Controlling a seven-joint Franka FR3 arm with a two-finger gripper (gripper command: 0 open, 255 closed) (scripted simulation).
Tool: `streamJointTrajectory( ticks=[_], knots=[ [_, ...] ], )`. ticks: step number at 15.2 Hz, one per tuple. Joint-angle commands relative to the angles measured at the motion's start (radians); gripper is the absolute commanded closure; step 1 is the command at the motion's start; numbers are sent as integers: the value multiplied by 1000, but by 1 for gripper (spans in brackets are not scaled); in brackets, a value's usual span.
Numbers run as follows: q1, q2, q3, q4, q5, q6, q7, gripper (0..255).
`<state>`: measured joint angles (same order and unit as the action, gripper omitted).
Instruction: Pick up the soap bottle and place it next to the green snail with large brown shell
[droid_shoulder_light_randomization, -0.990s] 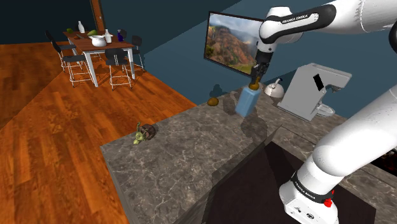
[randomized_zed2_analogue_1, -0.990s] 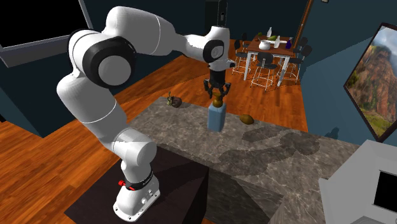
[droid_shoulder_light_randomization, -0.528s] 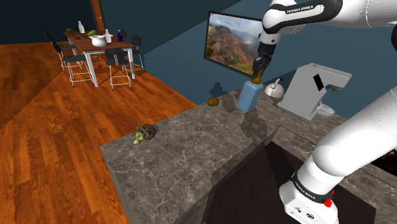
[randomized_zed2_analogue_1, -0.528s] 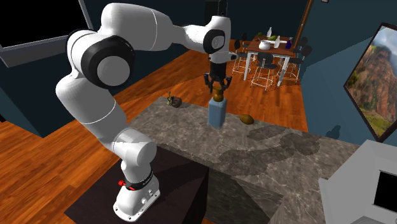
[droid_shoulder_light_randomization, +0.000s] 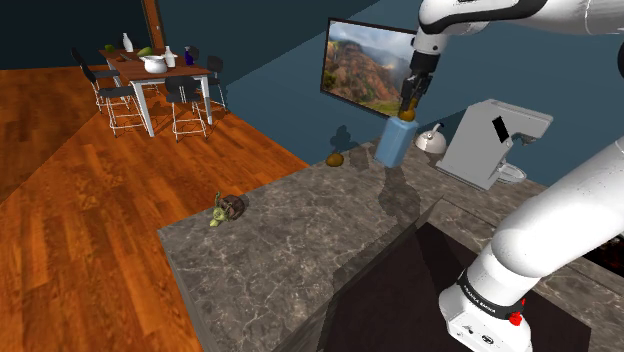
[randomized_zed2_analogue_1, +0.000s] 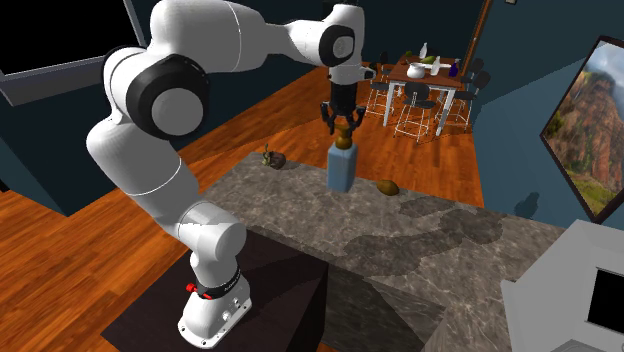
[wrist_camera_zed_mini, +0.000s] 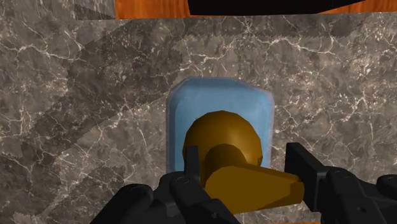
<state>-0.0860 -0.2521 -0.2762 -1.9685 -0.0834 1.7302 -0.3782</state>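
Pale blue, the soap bottle (droid_shoulder_light_randomization: 394, 142) hangs clear above the grey marbled table (droid_shoulder_light_randomization: 300, 240), its brown pump top clasped in the tool (droid_shoulder_light_randomization: 407, 106), well apart from the snail (droid_shoulder_light_randomization: 228, 208).

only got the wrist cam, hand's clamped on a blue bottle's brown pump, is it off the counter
Observer: Yes. In the shoulder view the soap bottle hangs clear above the stone countertop, held at its pump by the hand.
Operator: where's the snail
Observer: The green snail sits near the countertop's edge, well toward the shoulder view's left of the bottle.
Operator: anything between them
Observer: No. A small brown object lies on the bottle's other side, toward the second exterior view's right.
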Motion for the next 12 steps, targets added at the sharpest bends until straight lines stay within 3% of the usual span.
streamJointTrajectory(
  ticks=[1, 7, 12],
  knots=[
    [1, 7, 1, 35, 2, -28, -1, 255],
    [3, 19, 2, 127, 7, -108, -5, 255],
    [50, 31, 75, 107, 25, -82, 113, 255]
  ],
)
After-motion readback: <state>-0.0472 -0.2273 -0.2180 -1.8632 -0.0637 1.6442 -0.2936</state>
